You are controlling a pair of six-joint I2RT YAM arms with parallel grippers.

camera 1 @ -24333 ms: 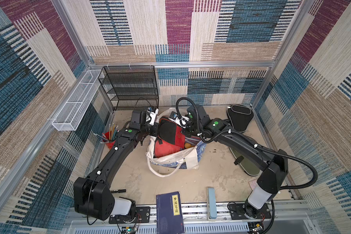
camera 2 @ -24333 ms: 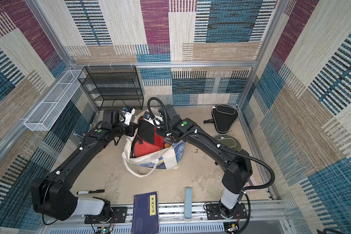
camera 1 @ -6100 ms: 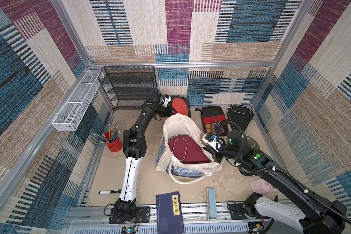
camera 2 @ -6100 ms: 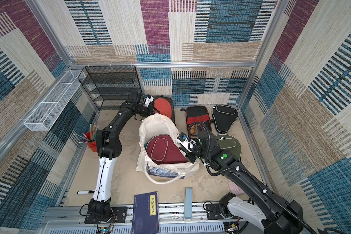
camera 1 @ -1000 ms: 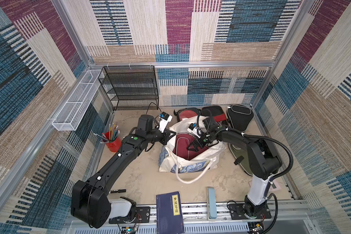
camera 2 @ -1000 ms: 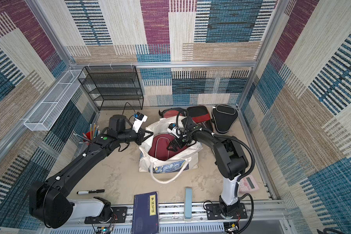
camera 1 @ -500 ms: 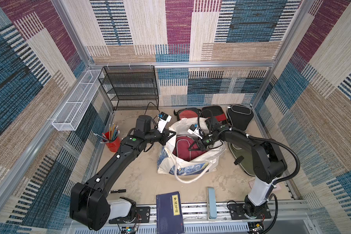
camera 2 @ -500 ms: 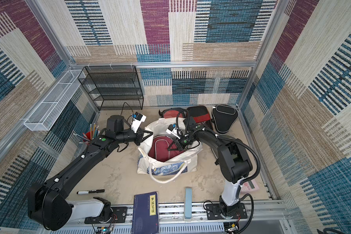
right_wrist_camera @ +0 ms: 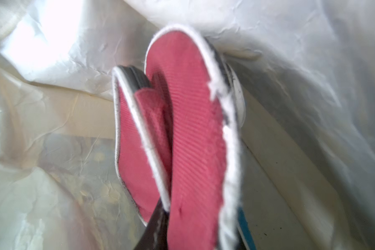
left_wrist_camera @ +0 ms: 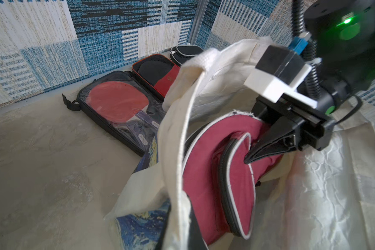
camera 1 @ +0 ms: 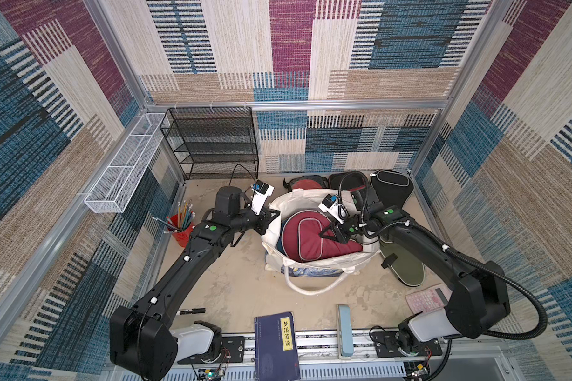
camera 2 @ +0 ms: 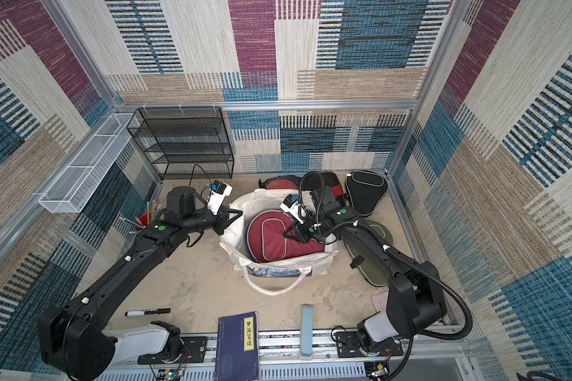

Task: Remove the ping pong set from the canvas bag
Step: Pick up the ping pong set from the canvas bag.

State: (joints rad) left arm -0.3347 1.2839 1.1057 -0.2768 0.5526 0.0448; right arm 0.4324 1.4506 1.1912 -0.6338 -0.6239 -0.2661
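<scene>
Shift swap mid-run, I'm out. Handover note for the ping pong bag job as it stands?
Grips: left end effector shut on the canvas bag rim, holding it open; right end effector shut on the maroon case, inside the bag.
Done: red-paddle case, black-and-red case and black case lie behind the bag; olive green case lies beside it.
Left: lift the maroon case out. A blue edge beneath it suggests another case remains.
</scene>
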